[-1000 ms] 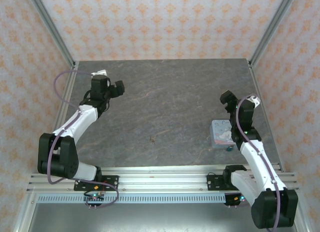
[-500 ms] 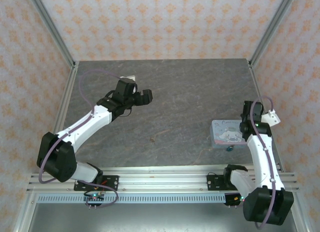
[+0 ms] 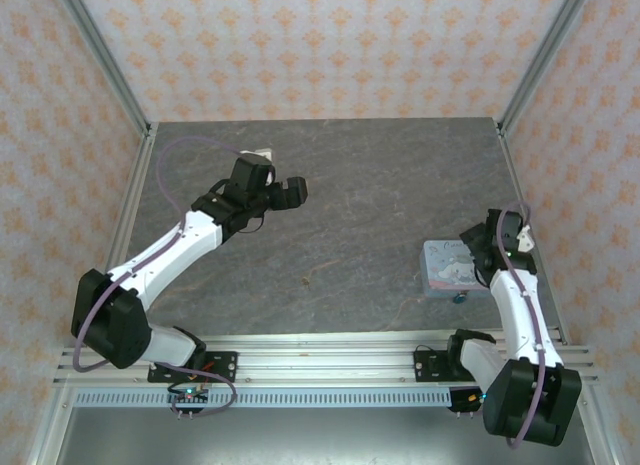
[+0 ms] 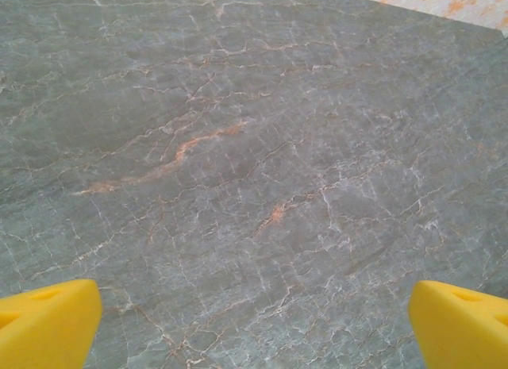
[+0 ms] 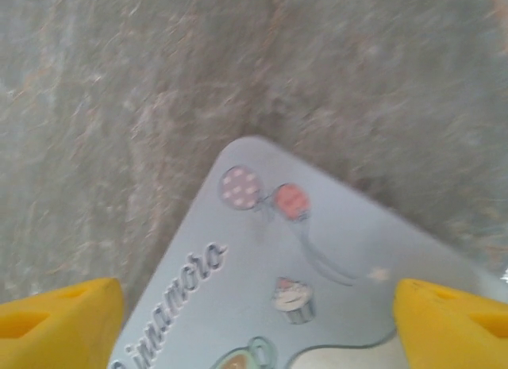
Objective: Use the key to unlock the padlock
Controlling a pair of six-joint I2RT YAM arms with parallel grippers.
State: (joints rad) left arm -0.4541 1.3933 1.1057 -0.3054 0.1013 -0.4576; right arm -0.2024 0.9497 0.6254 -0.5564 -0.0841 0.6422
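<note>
From the top view, the padlock is a tiny dark thing at the middle of the near side of the pale blue tin. Its long axis is too small to read. The right gripper hovers over the tin's far right part, so the lock lies nearer the arm's base than the gripper does. The left gripper is well left of the tin. A small brown speck, perhaps the key, lies left of the tin.

In the left wrist view, the left gripper is spread wide over bare table.

In the right wrist view, the right gripper is spread, pinching nothing. The tin sits below with its lid on, so its contents are hidden.
</note>
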